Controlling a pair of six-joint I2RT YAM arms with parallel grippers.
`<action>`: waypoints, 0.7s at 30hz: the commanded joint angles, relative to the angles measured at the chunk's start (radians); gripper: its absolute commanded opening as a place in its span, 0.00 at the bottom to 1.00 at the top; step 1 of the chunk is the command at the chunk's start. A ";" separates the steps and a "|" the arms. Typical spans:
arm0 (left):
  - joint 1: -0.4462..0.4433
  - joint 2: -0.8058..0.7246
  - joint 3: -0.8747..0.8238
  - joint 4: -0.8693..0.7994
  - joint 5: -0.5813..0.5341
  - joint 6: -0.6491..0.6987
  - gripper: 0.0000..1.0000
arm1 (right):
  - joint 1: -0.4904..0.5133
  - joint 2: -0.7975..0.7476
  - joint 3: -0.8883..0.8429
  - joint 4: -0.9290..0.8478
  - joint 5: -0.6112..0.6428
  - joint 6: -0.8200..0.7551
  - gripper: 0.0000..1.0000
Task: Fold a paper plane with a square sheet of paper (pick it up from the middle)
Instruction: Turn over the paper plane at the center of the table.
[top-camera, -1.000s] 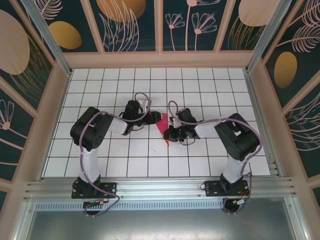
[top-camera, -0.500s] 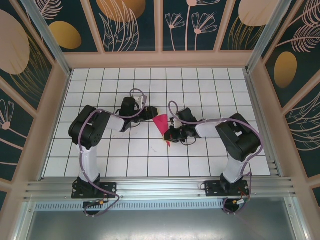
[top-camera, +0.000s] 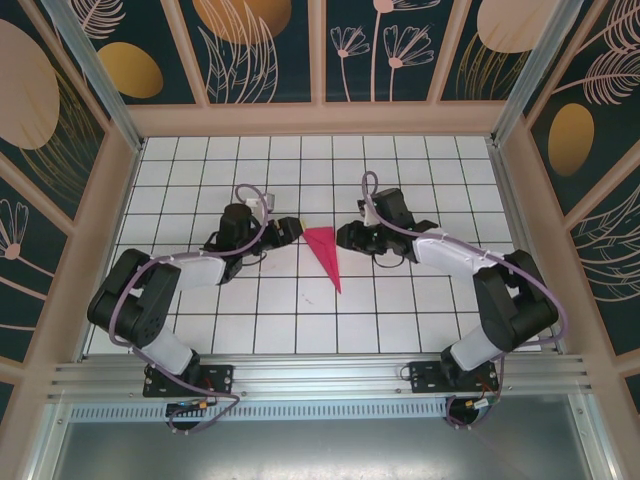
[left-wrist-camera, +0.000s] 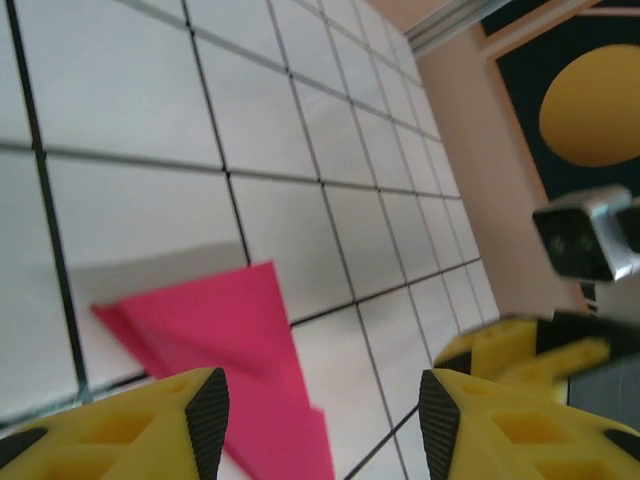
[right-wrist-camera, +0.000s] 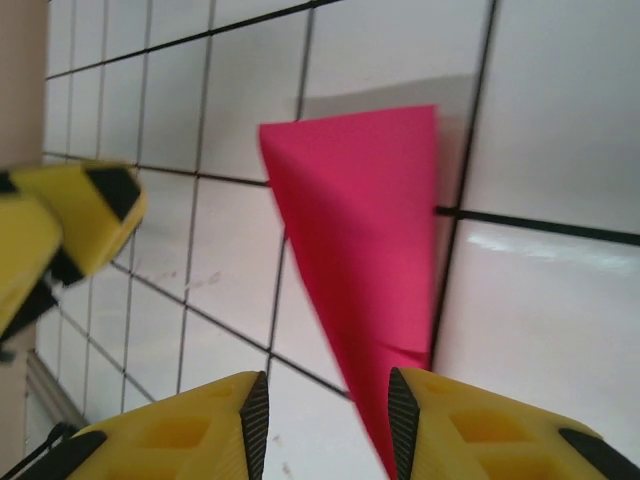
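The paper plane (top-camera: 326, 254) lies flat on the white tiled floor, a slim magenta-pink dart with its wide end toward the back and its point toward the near edge. My left gripper (top-camera: 291, 230) stands open just left of its wide end, apart from it. My right gripper (top-camera: 347, 237) stands open just right of that end, also apart. In the left wrist view the plane (left-wrist-camera: 230, 345) lies beyond the yellow fingers (left-wrist-camera: 170, 420) with nothing between them. In the right wrist view the plane (right-wrist-camera: 375, 250) runs down past the right finger (right-wrist-camera: 480, 420), and its narrow end shows through the gap.
White tiled floor (top-camera: 300, 320) stretches around the plane on all sides. Beige walls (top-camera: 320, 118) with dark floral panels enclose the back and sides. A metal rail (top-camera: 320, 375) carries the arm bases along the near edge.
Both grippers have let go of the plane and backed away, left to the left, right toward the back right. The plane now lies uncovered on the floor.
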 joint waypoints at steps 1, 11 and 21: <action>-0.043 -0.028 -0.057 0.021 -0.022 -0.063 0.56 | -0.015 0.051 -0.009 -0.019 0.038 -0.031 0.40; -0.084 0.051 -0.043 0.072 -0.035 -0.160 0.58 | -0.010 0.212 0.011 0.129 -0.146 -0.007 0.41; -0.093 0.127 -0.002 0.060 -0.039 -0.199 0.58 | 0.010 0.285 0.024 0.145 -0.183 -0.020 0.41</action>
